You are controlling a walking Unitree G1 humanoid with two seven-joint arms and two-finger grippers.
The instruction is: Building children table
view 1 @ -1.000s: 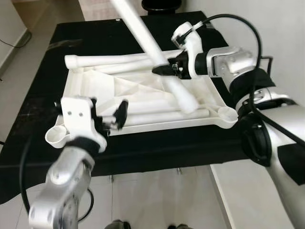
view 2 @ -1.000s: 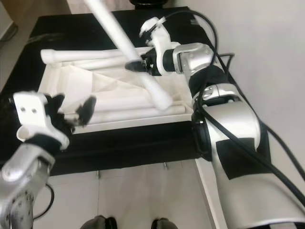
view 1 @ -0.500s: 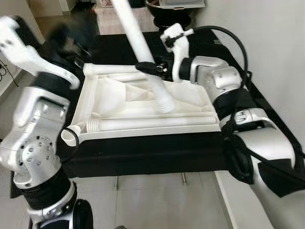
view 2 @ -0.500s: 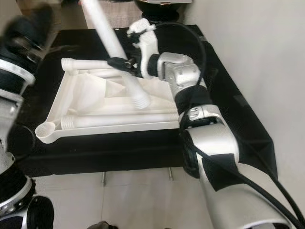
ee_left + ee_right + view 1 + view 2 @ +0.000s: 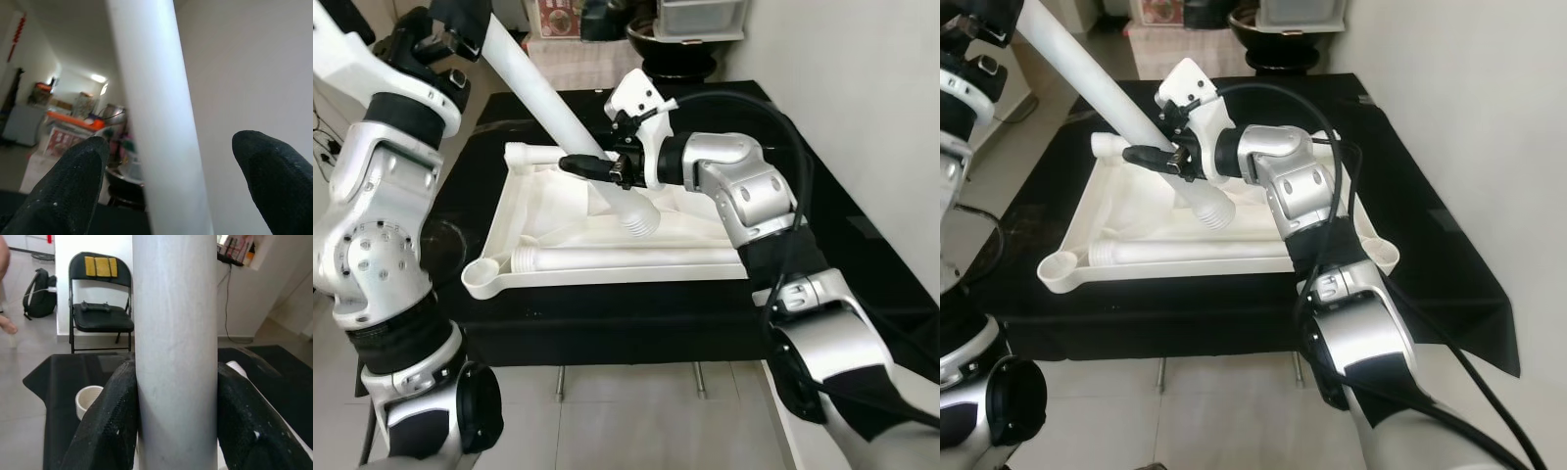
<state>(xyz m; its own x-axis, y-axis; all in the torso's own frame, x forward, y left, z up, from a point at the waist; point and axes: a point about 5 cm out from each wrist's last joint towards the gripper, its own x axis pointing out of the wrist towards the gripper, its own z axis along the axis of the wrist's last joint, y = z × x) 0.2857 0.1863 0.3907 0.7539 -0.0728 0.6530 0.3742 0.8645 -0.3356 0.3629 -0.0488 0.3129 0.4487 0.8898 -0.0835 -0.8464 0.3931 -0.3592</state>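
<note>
The right gripper (image 5: pixel 590 164) has its two black fingers (image 5: pixel 110 426) pressed against either side of the white table leg (image 5: pixel 553 108), clamped on it a little above the leg's ribbed, open lower end. That end hangs just over the upturned white tabletop (image 5: pixel 548 196), near its middle, and the leg slants from there up and away to the robot's left. Higher along the same leg sits the left gripper (image 5: pixel 460 24), at the top corner of the head view; its fingertips (image 5: pixel 73 181) stand apart with the leg passing between them, both tips with a clear gap to the leg, so the jaws are spread rather than closed on it. The tabletop lies underside up on a low table draped in black cloth (image 5: pixel 636 313), with round sockets at its corners; the near-left socket (image 5: pixel 481 277) is open and bare. Another white leg (image 5: pixel 617 258) lies flat along the tabletop's near edge. In the right wrist view a black folding chair (image 5: pixel 100 308) stands on the tiled floor beyond the cloth.
</note>
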